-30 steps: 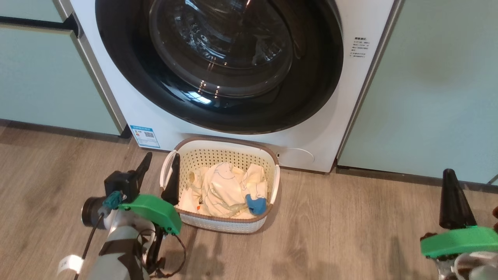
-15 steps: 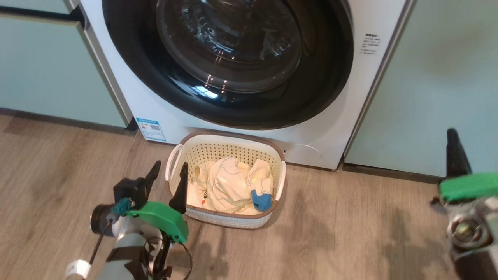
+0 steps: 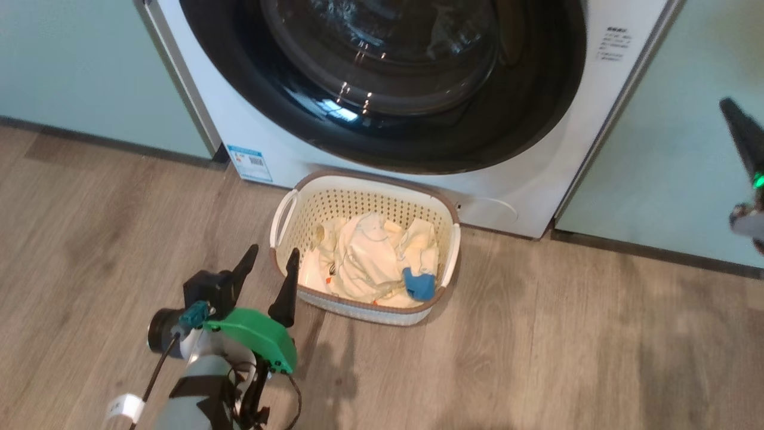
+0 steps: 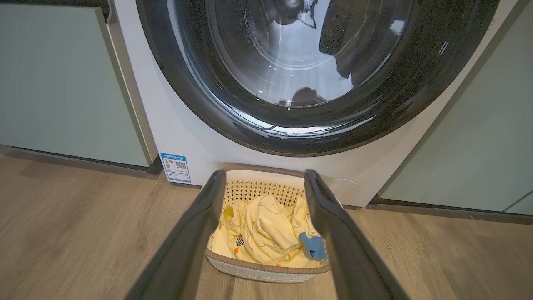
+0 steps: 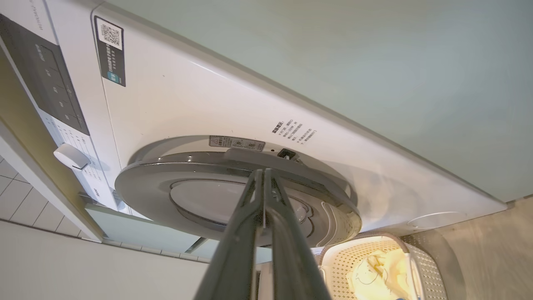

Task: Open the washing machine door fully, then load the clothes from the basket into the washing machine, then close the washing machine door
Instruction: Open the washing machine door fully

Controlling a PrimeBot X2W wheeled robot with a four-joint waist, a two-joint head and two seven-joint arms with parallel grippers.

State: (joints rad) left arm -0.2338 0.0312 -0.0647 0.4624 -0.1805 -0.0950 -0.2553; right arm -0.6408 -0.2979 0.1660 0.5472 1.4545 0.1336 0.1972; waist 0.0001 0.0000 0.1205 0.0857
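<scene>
The big white front-loading washing machine (image 3: pixel 537 179) stands at 12 o'clock from the rectangular cream-white perforated plastic basket with a brown rim (image 3: pixel 365 177). The basket sits just before it on the wood-grain floor (image 3: pixel 537 334). The small bundle of cream-yellow clothes with a blue patch (image 3: pixel 370 263) lies inside the basket. The large round washing machine door with a glossy black rim and clear glass centre (image 3: pixel 262 89) stands slightly ajar from the washer's front.

The left tool (image 3: pixel 274 249) hangs at 7 o'clock of the basket. Its two dark fingers are spread wide and released, holding nothing, and the nearer fingertip is just beside the basket's left handle. The right tool (image 3: pixel 733 113), at 3 o'clock in the head view, is clenched on nothing. In its wrist view the tips point at the door's edge; I cannot tell whether they touch it.
</scene>
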